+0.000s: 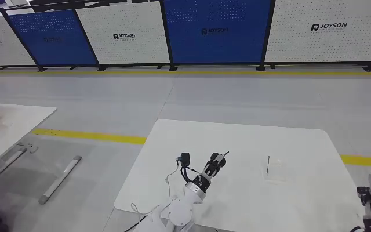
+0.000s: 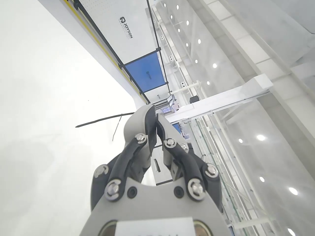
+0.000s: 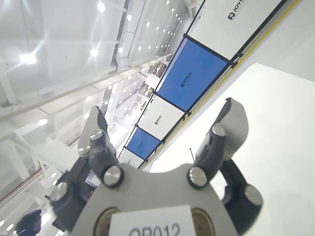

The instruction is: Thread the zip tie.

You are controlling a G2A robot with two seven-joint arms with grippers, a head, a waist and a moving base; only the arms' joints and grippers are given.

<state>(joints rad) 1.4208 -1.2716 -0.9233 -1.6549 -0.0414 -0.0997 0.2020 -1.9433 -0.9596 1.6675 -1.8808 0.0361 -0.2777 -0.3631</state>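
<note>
The left fingers (image 2: 150,128) pinch one black zip tie (image 2: 105,120), a second zip tie (image 1: 268,166) lies on the table (image 1: 307,145), and the right fingers (image 3: 232,116) are spread.

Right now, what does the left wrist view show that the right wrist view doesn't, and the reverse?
Left wrist view: the left gripper shut on a black zip tie, whose strap sticks out sideways over the white table. Right wrist view: the right gripper, open and empty. Both: the white table and the blue and white partition panels beyond it.
</note>
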